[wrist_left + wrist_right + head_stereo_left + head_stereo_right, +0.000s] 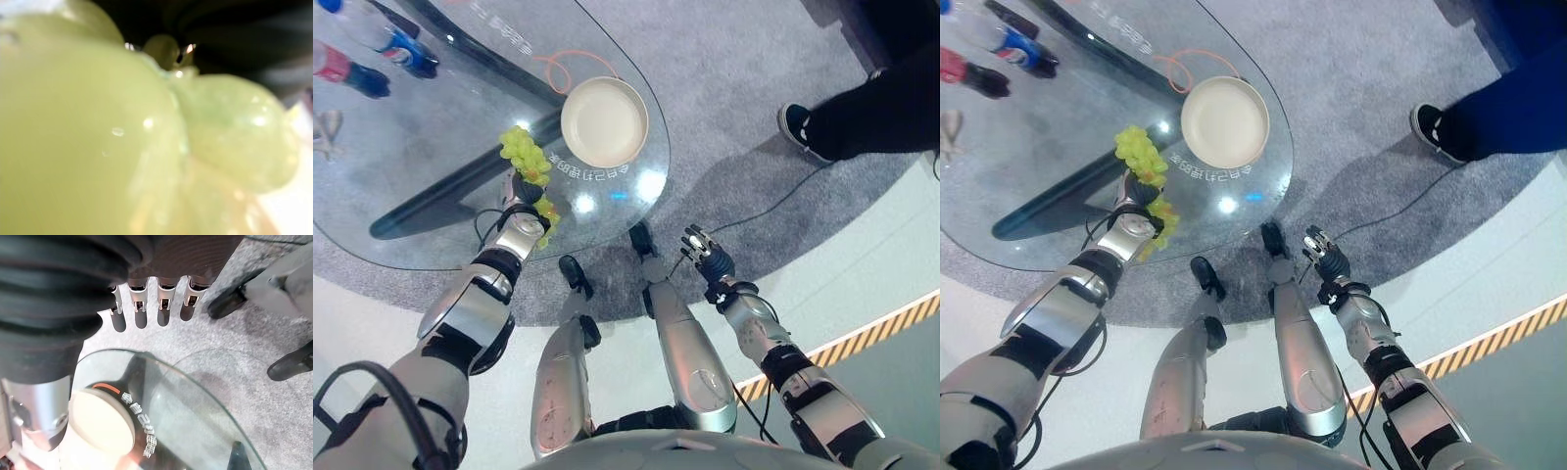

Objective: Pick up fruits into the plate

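The left hand [522,192] is clamped on a bunch of green grapes [526,155], held above the near part of the glass table [431,147]; in the left wrist view the grapes press right up against the camera. The cream plate [604,121] lies just to the right and a little farther, near the table's right rim, and has nothing in it. To do this well, the bunch should travel right until it hangs over the plate's middle, then come low before release so it cannot roll off. The right hand [706,255] hangs off the table, fingers loosely apart, holding nothing. Bottles [372,54] lie far left.
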{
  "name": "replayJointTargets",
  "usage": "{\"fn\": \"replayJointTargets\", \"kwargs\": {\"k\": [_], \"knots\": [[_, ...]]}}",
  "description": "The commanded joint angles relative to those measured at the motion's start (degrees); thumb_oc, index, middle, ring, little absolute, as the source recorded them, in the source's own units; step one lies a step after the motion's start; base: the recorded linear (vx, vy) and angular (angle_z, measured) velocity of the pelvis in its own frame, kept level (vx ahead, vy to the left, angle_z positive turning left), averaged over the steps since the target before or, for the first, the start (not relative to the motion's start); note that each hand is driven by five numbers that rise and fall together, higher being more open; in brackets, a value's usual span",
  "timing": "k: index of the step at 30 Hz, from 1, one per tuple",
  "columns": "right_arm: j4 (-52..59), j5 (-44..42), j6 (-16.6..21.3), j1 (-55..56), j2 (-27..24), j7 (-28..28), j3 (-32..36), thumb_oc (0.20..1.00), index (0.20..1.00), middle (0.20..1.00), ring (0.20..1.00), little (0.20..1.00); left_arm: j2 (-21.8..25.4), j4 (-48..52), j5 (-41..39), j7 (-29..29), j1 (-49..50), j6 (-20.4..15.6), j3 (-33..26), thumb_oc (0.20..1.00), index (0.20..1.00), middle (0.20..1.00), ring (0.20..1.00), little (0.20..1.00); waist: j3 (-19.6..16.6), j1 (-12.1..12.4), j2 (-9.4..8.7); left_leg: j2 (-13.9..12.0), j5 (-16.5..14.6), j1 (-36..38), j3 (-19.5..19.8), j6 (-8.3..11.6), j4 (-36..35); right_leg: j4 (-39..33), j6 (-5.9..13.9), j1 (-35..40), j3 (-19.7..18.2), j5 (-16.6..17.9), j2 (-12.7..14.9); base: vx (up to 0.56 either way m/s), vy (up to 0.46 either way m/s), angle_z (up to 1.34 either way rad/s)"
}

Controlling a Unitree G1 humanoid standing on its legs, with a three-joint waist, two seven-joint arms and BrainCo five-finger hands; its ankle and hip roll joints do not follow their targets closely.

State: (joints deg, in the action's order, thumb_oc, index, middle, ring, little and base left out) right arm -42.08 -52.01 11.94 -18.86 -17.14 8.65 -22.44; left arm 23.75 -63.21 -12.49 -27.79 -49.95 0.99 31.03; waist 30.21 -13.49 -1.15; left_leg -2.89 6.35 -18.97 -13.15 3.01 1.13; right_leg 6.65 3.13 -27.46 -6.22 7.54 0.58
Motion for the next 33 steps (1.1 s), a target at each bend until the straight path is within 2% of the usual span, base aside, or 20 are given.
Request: {"fn": "replayJointTargets", "kwargs": {"k": [1,9,10,12,15,16,19,23,27,33], "knots": [[5.29,2.83,0.13,5.16,-0.29,-0.60,2.74,1.000,1.000,1.000,1.000,1.000,3.12,3.89,-2.40,2.01,3.05,-3.19,-4.47,0.200,0.200,0.200,0.200,0.200,-0.42,1.51,1.08,0.99,-8.33,1.99,6.87,0.16,5.14,7.20,-0.39,2.01,5.14,-10.18,-1.62,0.09,0.084,0.24],[7.96,5.55,0.23,9.75,-1.28,0.93,5.61,1.000,1.000,1.000,1.000,1.000,5.62,18.50,-4.70,9.55,12.06,-6.13,-7.44,0.200,0.200,0.200,0.200,0.200,-4.48,4.15,2.62,1.47,-8.75,8.12,7.94,0.10,2.71,4.12,-0.24,9.55,7.19,-10.71,0.36,0.10,0.089,0.15],[9.77,6.54,-0.05,10.89,-1.35,1.35,6.22,1.000,1.000,1.000,1.000,1.000,6.71,23.24,-4.66,11.99,14.82,-6.19,-8.00,0.200,0.200,0.200,0.200,0.200,-5.69,4.94,2.72,1.76,-9.19,9.86,8.36,-0.04,2.48,3.42,-0.11,11.95,7.77,-11.12,0.87,0.11,0.071,0.25],[10.93,7.11,-0.32,11.36,-1.52,1.78,6.31,1.000,1.000,1.000,1.000,1.000,7.45,25.64,-5.16,13.30,16.15,-5.88,-8.27,0.200,0.200,0.200,0.200,0.200,-6.54,5.32,2.71,1.83,-9.16,10.42,8.52,-0.08,2.28,2.82,-0.03,12.88,7.95,-10.96,1.05,0.08,0.031,0.24],[14.83,7.55,-2.00,12.45,-1.97,4.65,6.94,1.000,1.000,1.000,1.000,1.000,9.57,32.68,-5.86,18.36,20.12,-4.98,-9.67,0.200,0.200,0.200,0.200,0.200,-8.85,6.63,2.54,2.05,-9.47,13.03,9.01,-0.28,1.53,1.14,0.33,16.72,8.64,-11.09,1.64,0.13,0.014,0.17],[17.89,8.83,-3.28,12.89,-2.47,7.71,7.25,1.000,1.000,1.000,1.000,1.000,10.81,37.95,-6.60,22.38,22.86,-3.36,-10.87,0.200,0.200,0.200,0.200,0.200,-10.89,7.74,2.36,2.26,-9.64,14.74,9.56,-0.52,0.98,-0.02,0.71,19.19,9.11,-11.07,2.03,0.13,0.009,0.16],[21.30,11.11,-5.10,13.29,-3.09,11.15,7.25,1.000,1.000,1.000,1.000,1.000,11.51,42.89,-6.85,26.48,26.04,-2.23,-12.28,0.200,0.200,0.200,0.200,0.200,-13.09,8.98,2.00,2.48,-10.00,16.63,10.06,-0.78,0.65,-1.13,1.14,21.86,9.68,-11.03,2.56,0.15,-0.003,0.25],[26.33,13.97,-10.11,12.87,-4.96,15.28,6.45,1.000,1.000,1.000,1.000,1.000,12.23,49.74,-7.24,32.65,29.98,0.48,-13.74,0.200,0.200,0.200,0.200,0.200,-17.76,11.19,1.32,2.76,-10.46,20.44,10.54,-1.07,-0.46,-3.98,1.96,26.92,10.85,-10.37,3.49,0.18,-0.016,0.19],[29.13,14.41,-14.27,11.75,-6.18,19.60,4.86,1.000,1.000,1.000,1.000,1.000,11.57,52.48,-7.92,37.10,31.35,1.12,-13.27,0.200,0.200,0.200,0.200,0.200,-20.46,12.60,1.04,2.93,-10.80,23.40,10.76,-1.22,-1.74,-6.14,2.43,30.48,11.84,-9.94,4.06,0.12,0.006,0.16],[32.48,13.30,-20.58,9.27,-5.48,24.98,0.49,1.000,1.000,1.000,1.000,1.000,9.35,56.64,-9.23,43.71,31.03,3.31,-9.72,0.200,0.200,0.200,0.200,0.200,-24.22,14.55,1.00,3.19,-11.53,27.26,11.57,-1.45,-3.52,-8.58,2.60,35.38,14.26,-10.38,4.44,0.09,0.029,0.19]]}}
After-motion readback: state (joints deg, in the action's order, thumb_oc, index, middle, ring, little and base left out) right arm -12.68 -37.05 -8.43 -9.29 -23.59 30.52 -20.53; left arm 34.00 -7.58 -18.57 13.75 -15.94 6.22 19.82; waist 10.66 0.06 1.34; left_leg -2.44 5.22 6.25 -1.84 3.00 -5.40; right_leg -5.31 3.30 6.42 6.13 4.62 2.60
